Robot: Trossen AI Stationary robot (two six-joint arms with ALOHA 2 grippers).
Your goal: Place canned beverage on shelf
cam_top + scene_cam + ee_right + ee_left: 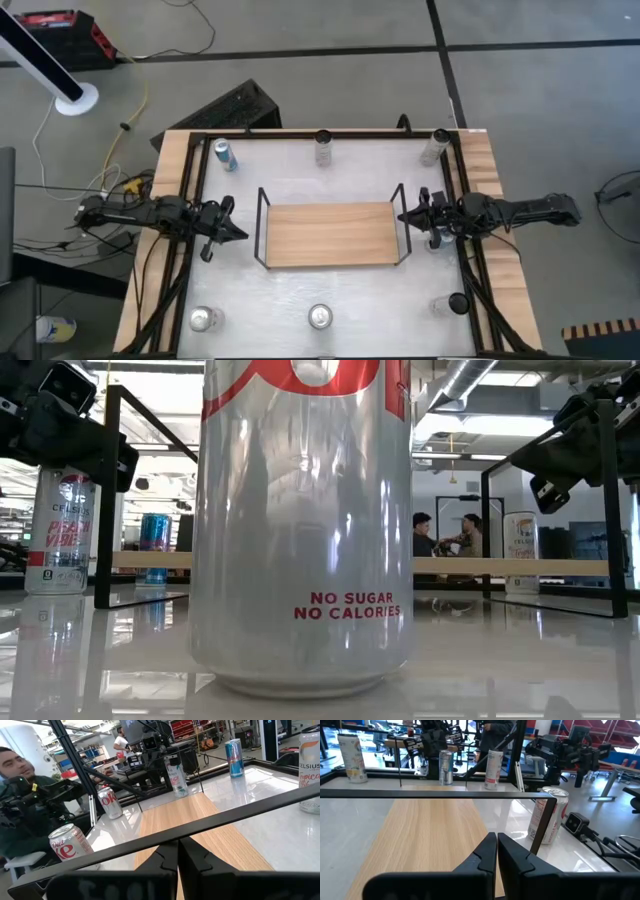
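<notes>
The shelf (330, 235), a light-wood board in a thin black wire frame, lies at the table's middle with nothing on it. Several cans stand upright on the table around it. A silver can (320, 317) stands by the near edge and fills the low view (300, 530). A blue can (226, 155) stands at the far left. My left gripper (240, 233) hangs shut just outside the shelf's left end rail (435, 794). My right gripper (403, 215) hangs shut just outside the right end rail (210, 822). Neither holds anything.
Two more cans (322, 147) (436, 147) stand along the far edge, and others (205, 319) (455, 303) at the near corners. Black rails (190, 200) run along the table's sides. People (440, 535) sit in the room beyond, and one person (15, 765) is close by the table.
</notes>
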